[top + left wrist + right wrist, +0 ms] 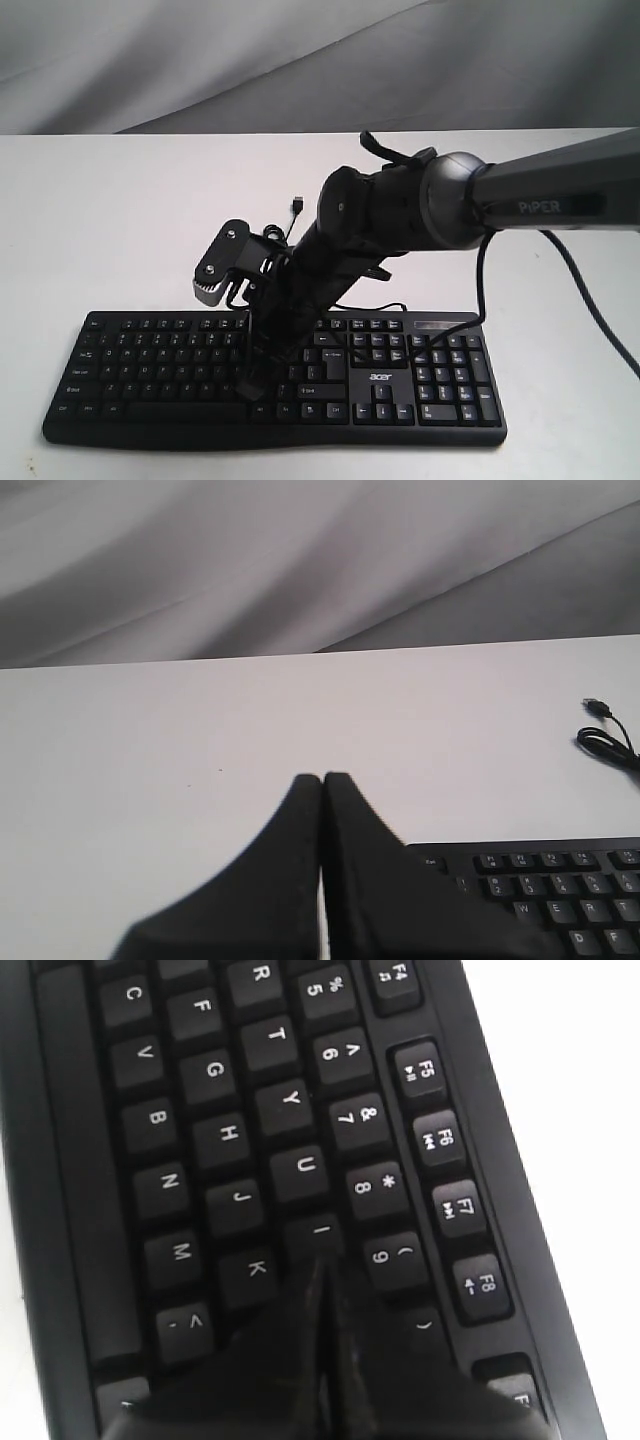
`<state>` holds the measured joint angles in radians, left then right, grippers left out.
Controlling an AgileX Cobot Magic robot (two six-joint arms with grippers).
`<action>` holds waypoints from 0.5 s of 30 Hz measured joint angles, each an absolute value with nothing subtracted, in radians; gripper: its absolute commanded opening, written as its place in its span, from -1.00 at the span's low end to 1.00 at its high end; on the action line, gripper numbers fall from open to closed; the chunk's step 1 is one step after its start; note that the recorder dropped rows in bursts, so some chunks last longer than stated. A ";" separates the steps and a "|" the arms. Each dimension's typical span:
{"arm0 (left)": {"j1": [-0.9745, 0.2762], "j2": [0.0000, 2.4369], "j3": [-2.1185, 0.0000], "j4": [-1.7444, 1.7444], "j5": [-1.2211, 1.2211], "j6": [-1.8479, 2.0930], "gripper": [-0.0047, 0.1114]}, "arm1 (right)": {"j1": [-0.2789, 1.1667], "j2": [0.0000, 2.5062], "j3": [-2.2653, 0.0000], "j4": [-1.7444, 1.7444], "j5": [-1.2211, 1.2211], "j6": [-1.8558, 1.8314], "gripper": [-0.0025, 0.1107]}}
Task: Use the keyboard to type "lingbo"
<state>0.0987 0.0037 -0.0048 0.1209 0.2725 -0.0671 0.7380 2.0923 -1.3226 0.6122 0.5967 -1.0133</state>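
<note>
Keyboard laid at 6 o'clock on counter. Right hand angled in from 3 o'clock, pressed together so one narrow tip is made, aimed at I key. Second letter, probably; contact can't be told. Left hand also pressed together, parked near Esc key, out of way.
</note>
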 measured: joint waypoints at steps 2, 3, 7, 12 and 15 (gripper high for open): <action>0.099 0.004 -0.005 0.121 0.272 -0.067 -0.91 | 0.738 2.092 -1.323 0.612 0.597 -1.013 -0.96; 0.099 0.004 -0.005 0.121 0.272 -0.067 -0.91 | 0.738 2.092 -1.323 0.612 0.597 -1.013 -0.96; 0.099 0.004 -0.005 0.121 0.272 -0.067 -0.91 | 0.736 2.103 -1.323 0.624 0.591 -1.013 -0.96; 0.099 0.004 -0.005 0.121 0.272 -0.067 -0.91 | 0.730 2.096 -1.323 0.614 0.585 -1.017 -0.96; 0.099 0.004 -0.005 0.121 0.272 -0.067 -0.91 | 0.730 2.057 -1.323 0.592 0.592 -1.017 -0.96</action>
